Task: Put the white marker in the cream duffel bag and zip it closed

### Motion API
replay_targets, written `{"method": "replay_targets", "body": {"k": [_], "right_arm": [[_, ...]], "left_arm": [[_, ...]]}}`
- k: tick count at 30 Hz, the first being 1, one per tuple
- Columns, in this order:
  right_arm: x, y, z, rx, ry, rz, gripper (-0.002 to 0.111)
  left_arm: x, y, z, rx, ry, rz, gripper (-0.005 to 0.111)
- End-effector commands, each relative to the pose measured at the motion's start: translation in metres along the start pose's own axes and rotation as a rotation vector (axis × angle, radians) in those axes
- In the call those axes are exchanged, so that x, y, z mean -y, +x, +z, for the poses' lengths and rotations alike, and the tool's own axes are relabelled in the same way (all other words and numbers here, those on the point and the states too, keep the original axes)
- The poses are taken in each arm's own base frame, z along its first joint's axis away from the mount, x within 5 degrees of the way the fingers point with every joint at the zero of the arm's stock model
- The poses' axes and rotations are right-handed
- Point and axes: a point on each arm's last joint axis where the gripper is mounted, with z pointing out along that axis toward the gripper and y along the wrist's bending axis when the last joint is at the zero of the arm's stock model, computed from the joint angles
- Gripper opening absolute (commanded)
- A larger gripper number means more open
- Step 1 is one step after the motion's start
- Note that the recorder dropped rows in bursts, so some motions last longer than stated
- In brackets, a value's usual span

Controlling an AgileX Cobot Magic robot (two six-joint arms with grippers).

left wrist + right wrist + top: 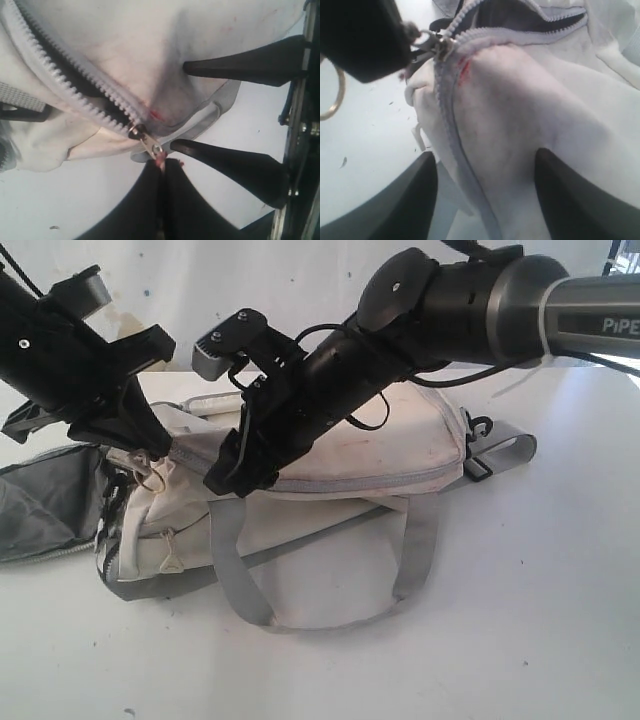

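Zip-closing | left gripper (162, 170) is clenching the zipper pull (151, 145) on the cream duffel bag (330, 530) | right gripper (485, 154) is sitting partly closed astride the bag's end | white marker is not showing, presumably inside | I'm watching for the pull slipping out, or slack fabric jamming the teeth.

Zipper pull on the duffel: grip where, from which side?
Pinch the flat pull tab, not the slider: it sticks out past the cream duffel bag's end, clear of fabric. Come from beyond that end, in line with the teeth.
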Motion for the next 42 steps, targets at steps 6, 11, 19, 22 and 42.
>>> {"method": "replay_targets", "body": {"k": [6, 11, 19, 22, 42], "right_arm": [[0.005, 0.005, 0.010, 0.001, 0.016, 0.012, 0.032], [0.004, 0.005, 0.010, -0.007, 0.006, 0.009, 0.004], [0.005, 0.013, 0.010, -0.095, 0.015, -0.031, 0.000], [0.007, 0.017, 0.009, -0.134, 0.040, -0.028, 0.000], [0.008, 0.022, 0.008, -0.194, 0.048, -0.070, 0.000]], "left_arm": [[0.013, -0.001, -0.005, 0.049, 0.118, -0.011, 0.000], [0.009, 0.000, -0.004, 0.038, 0.078, 0.007, 0.000], [-0.013, -0.002, -0.008, 0.038, -0.089, -0.018, 0.000], [-0.022, -0.005, -0.014, 0.058, -0.087, -0.054, 0.000], [-0.058, -0.032, -0.020, 0.241, -0.139, -0.026, 0.000]]}}
